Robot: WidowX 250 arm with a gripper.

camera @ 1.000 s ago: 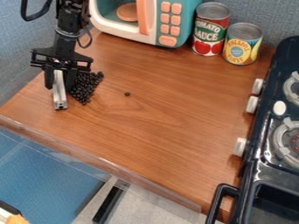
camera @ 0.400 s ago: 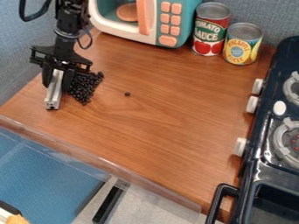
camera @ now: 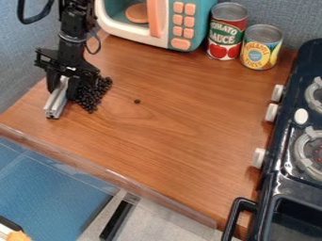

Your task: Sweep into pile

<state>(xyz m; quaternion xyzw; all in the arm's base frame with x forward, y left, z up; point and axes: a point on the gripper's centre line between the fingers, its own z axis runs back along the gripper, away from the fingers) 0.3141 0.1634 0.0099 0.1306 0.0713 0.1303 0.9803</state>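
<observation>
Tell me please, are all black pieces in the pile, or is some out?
Not all in: one black piece lies out on the counter, apart from the pile.

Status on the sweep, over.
Jaws closed on metal bar. Dark bead pile right beside it. One stray bead lying apart. Nothing blocking between.

We bring our black arm [camera: 75, 21] in from the top edge of the camera view, near its upper left corner, and it hangs steeply down. Below the joints, our wrist [camera: 71, 42] carries the gripper [camera: 61, 92], which points downward, its wide crosspiece slanting lower toward the view's right. Our two dark fingers [camera: 73, 89] stand slightly apart, closed on what lies between them. A black cable [camera: 95, 47] bows out beside our wrist, and another loops out higher up.
</observation>
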